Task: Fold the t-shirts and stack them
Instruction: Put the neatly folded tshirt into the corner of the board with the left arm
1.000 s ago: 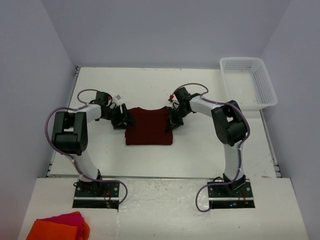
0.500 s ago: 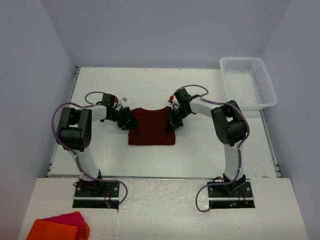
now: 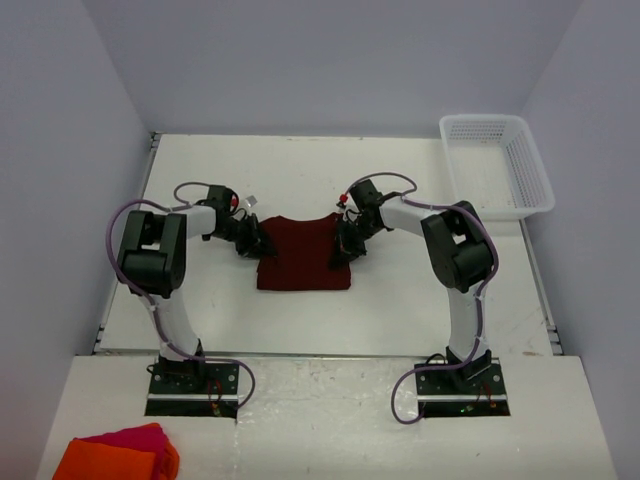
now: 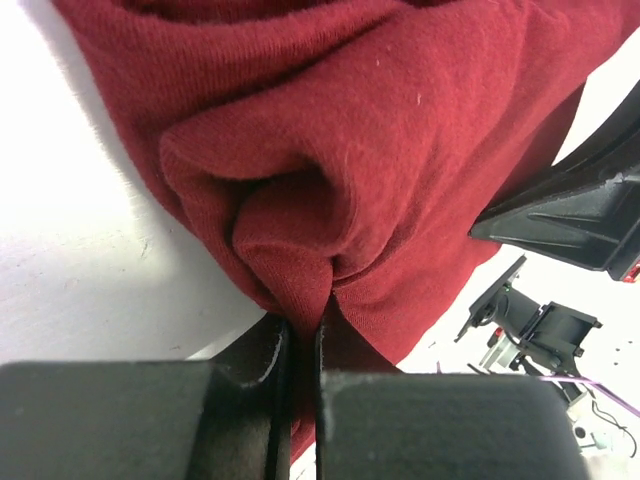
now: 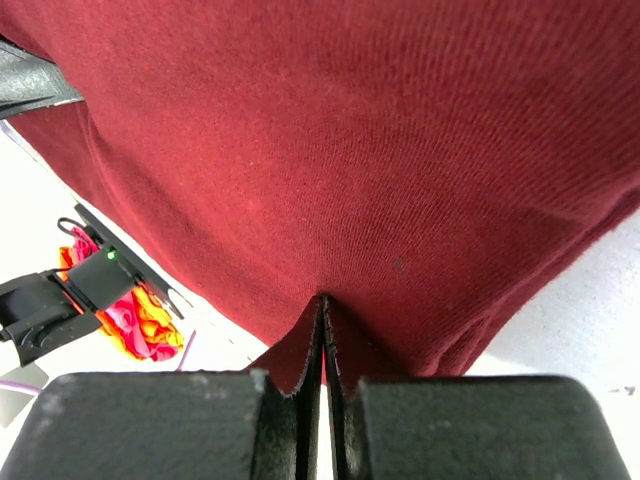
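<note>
The left gripper [image 4: 303, 330] has its two fingers pressed together on a bunched fold of maroon cloth, and the right gripper [image 5: 322, 305] likewise pinches a thin edge of the same fabric between closed fingers. There are two grippers and one t-shirt [image 3: 303, 255] between them. The left gripper holds the shirt's left edge and the right gripper its right edge, both about midway along the sides. The shirt lies folded into a rough rectangle at the middle of the table [image 3: 400, 300]. Its longer side runs left to right, and the curved neck edge points away from the arm bases. One white basket [image 3: 497, 165] sits at the far right corner, well apart from the shirt. One pile of orange and pink cloths [image 3: 120, 455] lies off the table at the near left.
</note>
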You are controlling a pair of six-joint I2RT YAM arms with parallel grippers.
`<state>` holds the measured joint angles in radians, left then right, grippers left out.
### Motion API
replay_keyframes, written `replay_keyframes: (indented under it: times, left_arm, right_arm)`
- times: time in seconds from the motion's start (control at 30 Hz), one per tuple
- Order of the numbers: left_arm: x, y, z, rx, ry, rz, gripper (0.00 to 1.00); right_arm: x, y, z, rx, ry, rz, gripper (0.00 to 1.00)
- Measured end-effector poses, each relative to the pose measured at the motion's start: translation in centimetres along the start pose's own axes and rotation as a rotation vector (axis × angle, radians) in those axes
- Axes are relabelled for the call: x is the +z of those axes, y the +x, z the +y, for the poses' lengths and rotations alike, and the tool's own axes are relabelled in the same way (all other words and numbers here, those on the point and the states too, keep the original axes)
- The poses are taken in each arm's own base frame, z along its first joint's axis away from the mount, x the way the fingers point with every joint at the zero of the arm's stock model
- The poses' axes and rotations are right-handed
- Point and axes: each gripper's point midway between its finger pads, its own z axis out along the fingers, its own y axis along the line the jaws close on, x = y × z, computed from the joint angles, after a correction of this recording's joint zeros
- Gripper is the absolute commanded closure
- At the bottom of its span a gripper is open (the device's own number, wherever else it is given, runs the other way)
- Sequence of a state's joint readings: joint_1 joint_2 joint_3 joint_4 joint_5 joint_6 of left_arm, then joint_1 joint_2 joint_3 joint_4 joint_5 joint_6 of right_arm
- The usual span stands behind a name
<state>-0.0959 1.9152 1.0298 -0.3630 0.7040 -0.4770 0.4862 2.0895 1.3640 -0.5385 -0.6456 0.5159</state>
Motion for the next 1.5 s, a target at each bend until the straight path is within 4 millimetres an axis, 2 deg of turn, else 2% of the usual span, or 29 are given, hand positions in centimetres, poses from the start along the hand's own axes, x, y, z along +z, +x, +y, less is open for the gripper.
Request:
replay_keyframes:
  times: [0.17,0.23,0.33,0.4,0.53,0.6,0.7,0.87,1.0,1.07,1.2,1.37,1.5]
  left_arm:
    - [-0.1,-0.8,0.0,0.015,-0.080,0.013,1.00]
    - [-0.4,-1.9,0.1,0.038,-0.138,-0.003,1.00]
    - [-1.1,-4.7,0.6,0.085,-0.238,-0.064,1.00]
    - [-1.8,-6.9,1.0,0.118,-0.311,-0.113,1.00]
    - [-3.0,-11.4,1.7,0.159,-0.426,-0.193,1.00]
    - [-3.5,-13.6,2.0,0.172,-0.462,-0.225,1.00]
    - [-4.0,-16.6,2.8,0.179,-0.512,-0.255,1.00]
    - [-5.0,-22.3,4.0,0.199,-0.583,-0.309,1.00]
    - [-6.2,-26.2,5.2,0.222,-0.629,-0.374,1.00]
    - [-7.4,-27.1,6.4,0.216,-0.653,-0.397,1.00]
    - [-10.9,-28.2,10.1,0.178,-0.724,-0.430,1.00]
    - [-15.8,-29.6,14.9,0.134,-0.819,-0.494,1.00]
    - [-18.1,-30.8,16.8,0.154,-0.886,-0.532,1.00]
  right_arm:
    - [-0.2,0.4,-0.3,-0.010,0.012,-0.015,1.00]
    - [-1.0,0.5,-0.1,-0.027,0.037,-0.042,1.00]
    - [-3.2,0.7,0.9,-0.082,0.075,-0.122,1.00]
    - [-5.3,1.2,2.3,-0.140,0.097,-0.198,1.00]
    - [-9.5,3.4,6.9,-0.288,0.079,-0.336,1.00]
    - [-10.8,5.2,8.9,-0.354,0.053,-0.371,1.00]
    - [-11.3,8.1,10.6,-0.427,0.029,-0.377,1.00]
    - [-10.8,11.8,10.2,-0.475,0.047,-0.331,1.00]
    - [-11.6,13.1,9.1,-0.479,0.088,-0.332,1.00]
    - [-12.2,13.2,8.8,-0.484,0.103,-0.348,1.00]
    - [-13.2,13.3,8.5,-0.502,0.123,-0.375,1.00]
    - [-13.0,13.9,7.3,-0.503,0.141,-0.361,1.00]
    - [-12.9,14.8,6.1,-0.491,0.166,-0.334,1.00]
